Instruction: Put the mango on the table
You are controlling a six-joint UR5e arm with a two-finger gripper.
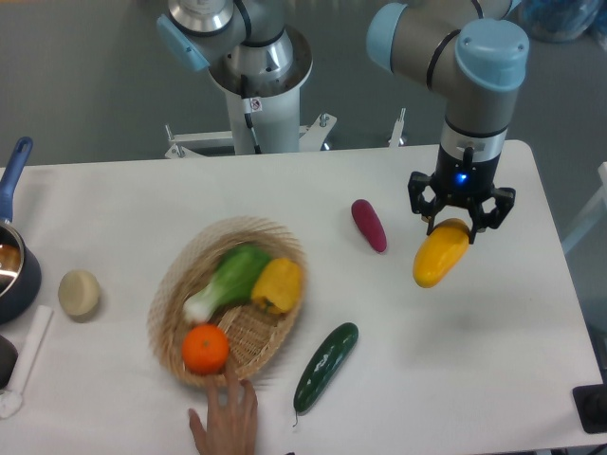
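Observation:
The mango is a smooth yellow oval, orange at its upper end, hanging tilted in the air over the right part of the white table. My gripper is shut on the mango's upper end and holds it above the tabletop; a faint shadow lies on the table below and to the right. The fingertips are partly hidden by the fruit.
A purple vegetable lies left of the mango. A wicker basket holds a yellow bell pepper, an orange and a green leafy vegetable. A cucumber lies beside it. A human hand touches the basket's front. A pot stands far left.

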